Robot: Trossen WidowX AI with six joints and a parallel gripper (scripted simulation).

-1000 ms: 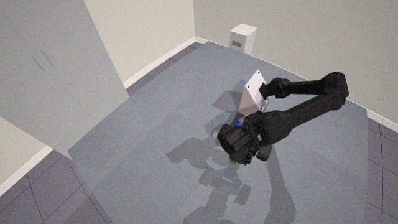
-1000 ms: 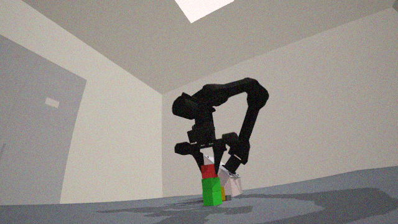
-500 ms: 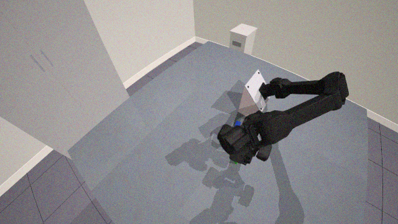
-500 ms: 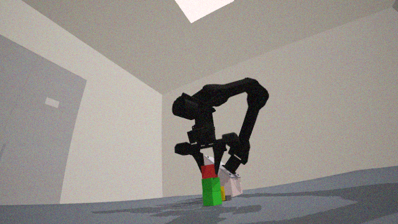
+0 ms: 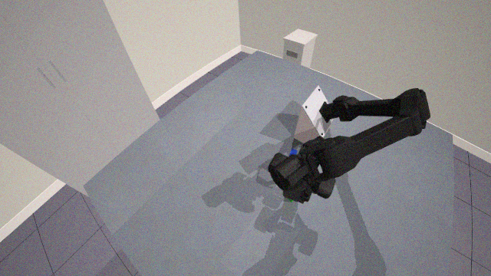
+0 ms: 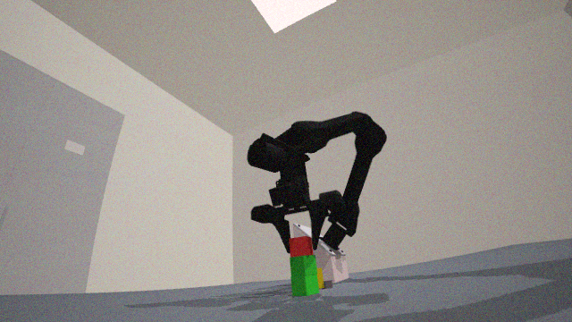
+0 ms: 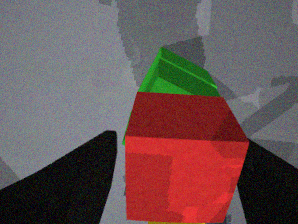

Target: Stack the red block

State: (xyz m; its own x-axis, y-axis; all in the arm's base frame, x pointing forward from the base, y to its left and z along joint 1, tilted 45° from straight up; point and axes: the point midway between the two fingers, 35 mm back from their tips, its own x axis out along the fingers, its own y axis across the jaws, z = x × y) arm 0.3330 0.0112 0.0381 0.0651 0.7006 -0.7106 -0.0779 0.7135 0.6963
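Observation:
The red block [image 6: 300, 246] [image 7: 185, 175] sits on top of the upright green tower [image 6: 304, 276] [image 7: 167, 84], its bottom meeting the tower's top in the exterior view. It looks level. My gripper [image 6: 302, 249] [image 7: 177, 144] is open around the red block, fingers pointing down on either side. The wrist view shows a gap between the left finger and the block; the right finger is close beside it, and contact there cannot be told. In the top view the arm hides the red block and most of the green tower [image 5: 291, 199].
A blue block [image 5: 293, 152] shows beside the arm. A yellow block [image 6: 320, 278] stands behind the tower, and its edge shows at the bottom of the wrist view. A tilted white plate [image 5: 316, 103] on a pinkish body [image 6: 340, 268] is near the arm's base.

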